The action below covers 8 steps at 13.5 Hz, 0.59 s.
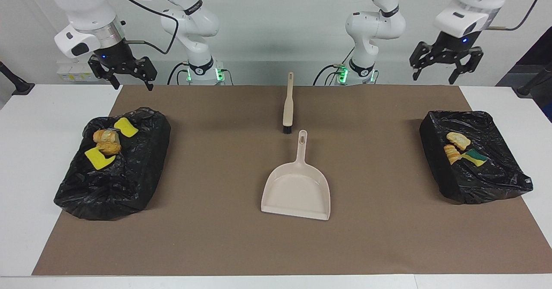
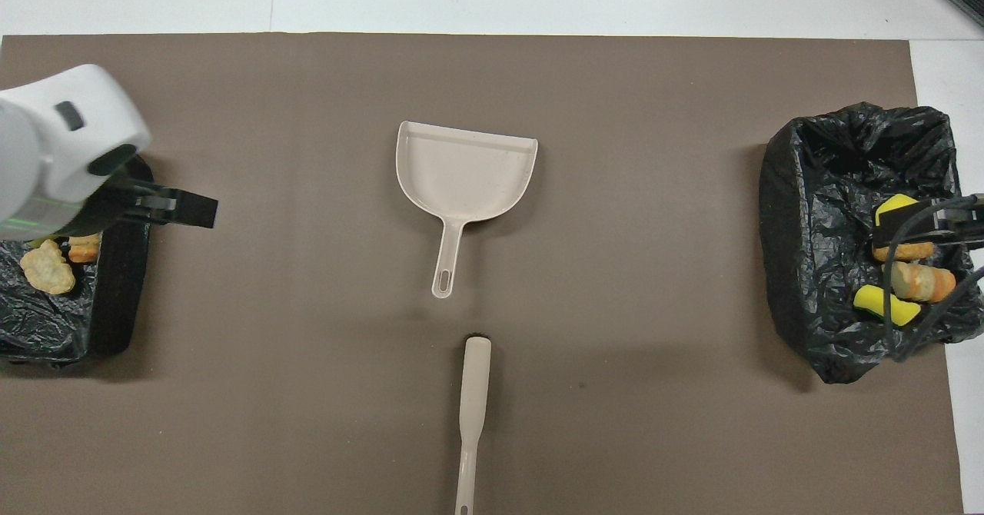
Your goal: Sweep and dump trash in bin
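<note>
Brown mat (image 1: pixel 224 246) across a white table (image 1: pixel 43 120), matte and flat. Two bins lined with crinkled glossy black plastic, one at each end: bin at the right arm's end (image 1: pixel 114 164), slumped and rounded; bin at the left arm's end (image 1: pixel 474 159), boxier.

Left gripper (image 1: pixel 445 67) raised in the air above the table edge by its own bin, jaws spread wide, holding nothing, touching nothing. Right gripper (image 1: pixel 122 74) raised likewise near its bin, jaws also spread apart and empty.

Beige dustpan (image 1: pixel 297 190) flat on the mat mid-table — smooth plastic, shovel-shaped, handle with a hanging slot pointing toward the robots, pan empty. Beige brush (image 1: pixel 287 105) lying straight, nearer to the robots than the dustpan, dark bristle end just short of the dustpan handle, apart from it.

Trash (image 1: pixel 108 142) all resting on the black liners, none on the mat: at the right arm's end, two flat yellow sponge chunks and tan, crusty bread-like bits between them; at the left arm's end (image 1: pixel 461 149), two tan ridged bread-like bits and a yellow-and-green sponge piece — small, irregular lumps.
</note>
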{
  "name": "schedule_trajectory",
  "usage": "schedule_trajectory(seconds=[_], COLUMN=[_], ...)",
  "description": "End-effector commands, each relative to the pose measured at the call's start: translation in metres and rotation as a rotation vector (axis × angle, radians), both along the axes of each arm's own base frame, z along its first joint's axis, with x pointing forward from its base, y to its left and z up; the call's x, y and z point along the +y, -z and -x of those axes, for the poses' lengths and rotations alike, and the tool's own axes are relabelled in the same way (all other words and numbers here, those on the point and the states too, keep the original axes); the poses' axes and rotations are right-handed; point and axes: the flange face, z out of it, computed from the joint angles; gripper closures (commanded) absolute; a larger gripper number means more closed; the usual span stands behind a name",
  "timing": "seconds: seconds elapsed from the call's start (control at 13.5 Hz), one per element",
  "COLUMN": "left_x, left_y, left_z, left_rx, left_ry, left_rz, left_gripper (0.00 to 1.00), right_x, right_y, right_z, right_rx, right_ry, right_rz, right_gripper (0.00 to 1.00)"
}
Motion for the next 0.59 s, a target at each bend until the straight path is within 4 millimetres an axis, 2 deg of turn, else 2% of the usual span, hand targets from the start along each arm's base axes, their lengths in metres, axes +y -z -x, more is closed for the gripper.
schedule_trajectory(seconds=[0.0, 0.07, 0.52], left_x=[0.015, 0.017, 0.025], left_y=[-0.005, -0.010, -0.008], left_z=[-0.010, -0.009, -0.015], left_rx=[0.016, 0.017, 0.051], left_ry=[-0.009, -0.014, -0.033], left_rz=[0.012, 0.018, 0.006], left_gripper=[0.00, 0.00, 0.00], right_x=[-0.002, -0.001, -0.002], right_y=[-0.004, -0.004, -0.004], right_z=[0.004, 0.004, 0.004], right_rx=[0.004, 0.004, 0.004], right_ry=[-0.015, -0.016, -0.015], right_rz=[-0.005, -0.005, -0.005], right_gripper=[0.00, 0.00, 0.00])
